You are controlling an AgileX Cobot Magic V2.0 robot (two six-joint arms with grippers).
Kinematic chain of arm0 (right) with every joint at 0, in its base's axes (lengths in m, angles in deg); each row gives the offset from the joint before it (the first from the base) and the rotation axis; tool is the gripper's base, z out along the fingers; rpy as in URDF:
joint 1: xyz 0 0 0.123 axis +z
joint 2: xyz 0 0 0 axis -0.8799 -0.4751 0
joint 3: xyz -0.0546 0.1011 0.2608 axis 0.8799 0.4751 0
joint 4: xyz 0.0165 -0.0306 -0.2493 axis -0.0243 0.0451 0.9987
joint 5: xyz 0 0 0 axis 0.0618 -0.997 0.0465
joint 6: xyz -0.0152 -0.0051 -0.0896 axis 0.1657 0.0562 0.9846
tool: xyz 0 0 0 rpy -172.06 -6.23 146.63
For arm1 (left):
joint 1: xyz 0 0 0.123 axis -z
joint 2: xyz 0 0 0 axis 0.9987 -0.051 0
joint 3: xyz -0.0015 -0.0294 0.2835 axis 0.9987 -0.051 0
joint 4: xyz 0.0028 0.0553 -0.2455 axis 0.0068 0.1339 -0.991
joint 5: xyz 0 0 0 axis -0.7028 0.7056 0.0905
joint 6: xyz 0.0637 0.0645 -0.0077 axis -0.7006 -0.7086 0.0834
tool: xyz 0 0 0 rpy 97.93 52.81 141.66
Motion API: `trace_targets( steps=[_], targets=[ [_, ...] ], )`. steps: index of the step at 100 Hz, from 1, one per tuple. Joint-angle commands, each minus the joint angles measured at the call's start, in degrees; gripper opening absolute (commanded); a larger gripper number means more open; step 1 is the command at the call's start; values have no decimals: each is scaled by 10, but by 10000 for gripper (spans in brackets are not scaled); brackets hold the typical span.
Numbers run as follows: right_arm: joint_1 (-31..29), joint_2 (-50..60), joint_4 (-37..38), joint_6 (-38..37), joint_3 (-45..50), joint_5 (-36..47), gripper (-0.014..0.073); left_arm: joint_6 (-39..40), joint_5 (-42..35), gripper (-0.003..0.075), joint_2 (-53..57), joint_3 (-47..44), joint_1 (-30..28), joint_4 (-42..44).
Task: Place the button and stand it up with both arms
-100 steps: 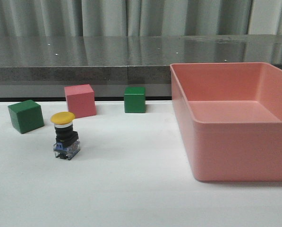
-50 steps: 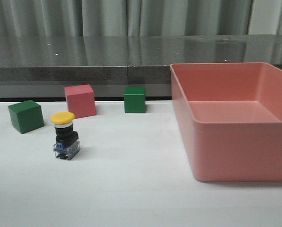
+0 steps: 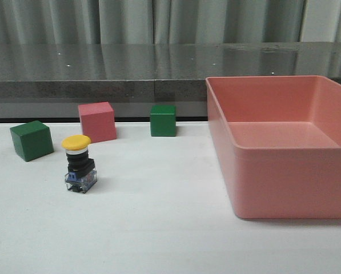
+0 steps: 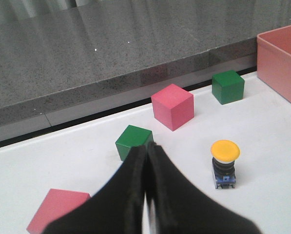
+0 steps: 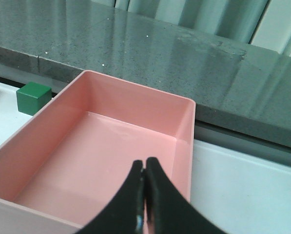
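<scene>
The button [image 3: 79, 165] stands upright on the white table at the left, yellow cap on top, black body, blue-clear base down. It also shows in the left wrist view [image 4: 224, 164]. Neither arm shows in the front view. My left gripper [image 4: 146, 147] is shut and empty, held above the table near a green cube [image 4: 133, 141], apart from the button. My right gripper [image 5: 144, 164] is shut and empty, held over the pink bin [image 5: 111, 146].
A large pink bin [image 3: 284, 165] fills the right side. A green cube [image 3: 31, 140], a pink cube [image 3: 96, 121] and another green cube [image 3: 163, 120] stand behind the button. A second pink block [image 4: 57, 208] lies near my left gripper. A grey ledge [image 3: 101, 88] runs along the back.
</scene>
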Motion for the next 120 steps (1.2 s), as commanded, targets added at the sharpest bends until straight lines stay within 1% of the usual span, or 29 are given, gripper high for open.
trace_targets(
  steps=[1, 13, 70, 78, 85, 88, 95, 100, 114, 120],
  targets=[
    [-3, -1, 3, 1, -14, 46, -60, 4, -60, -19, 29, -11, -2, -15],
    [-3, -1, 3, 1, -14, 46, -60, 4, -58, -19, 49, -24, -2, -19],
    [-3, -1, 3, 1, -14, 46, -60, 4, -51, -19, 49, -27, -2, -19],
    [-3, -1, 3, 1, -14, 46, -60, 4, -54, -19, 49, -28, -2, 6],
    [-3, -1, 3, 1, -14, 46, -60, 6, -80, -19, 53, -41, -2, 36],
    [-3, -1, 3, 1, -14, 46, -60, 11, -106, -19, 57, -53, -3, 51],
    [-3, -1, 3, 1, -14, 46, -60, 43, -160, -19, 78, -84, -9, 77],
    [-3, -1, 3, 1, -14, 46, -60, 66, -180, -19, 97, -105, -18, 85],
    [-3, -1, 3, 1, -14, 46, -60, 111, -184, -19, 158, -158, -55, 107],
    [-3, -1, 3, 1, -14, 46, -60, 117, -184, -19, 184, -177, -72, 112]
  ],
)
